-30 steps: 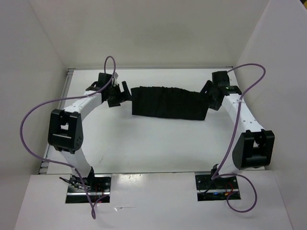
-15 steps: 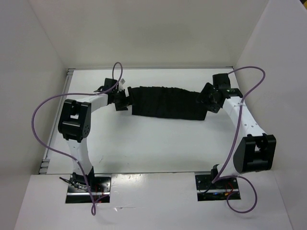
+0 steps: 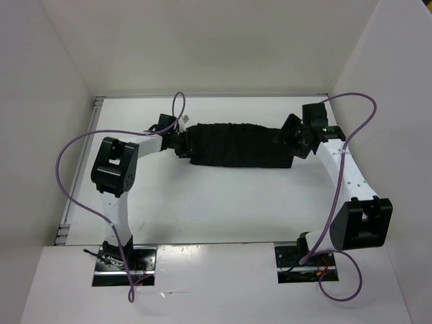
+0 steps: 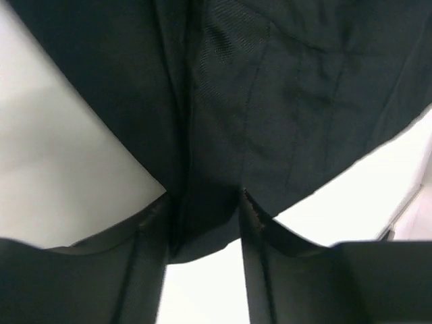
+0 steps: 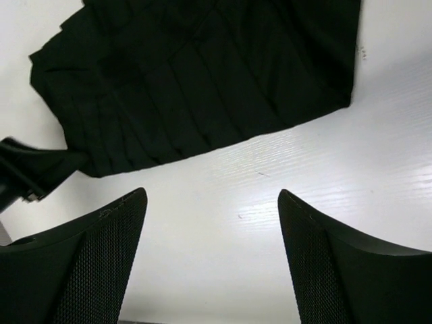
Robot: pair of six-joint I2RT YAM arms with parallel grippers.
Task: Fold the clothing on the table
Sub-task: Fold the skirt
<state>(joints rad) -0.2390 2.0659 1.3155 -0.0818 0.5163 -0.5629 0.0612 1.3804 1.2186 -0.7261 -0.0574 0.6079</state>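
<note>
— Where's the clothing [image 3: 236, 144]?
— It lies as a pleated black strip across the far half of the white worktop [image 3: 223, 202], running left to right.
— And the left fingers [image 4: 152, 229]?
— Clamped on its left end, with fabric filling the gap between them.
— The right fingers [image 5: 101, 256]?
— Spread wide at its right end and holding nothing. Bare worktop shows between them, the cloth just beyond.

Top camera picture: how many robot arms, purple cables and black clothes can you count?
Robot arms: 2 (left arm, right arm)
Purple cables: 2 (left cable, right cable)
Black pleated garment: 1
Total: 5
</note>
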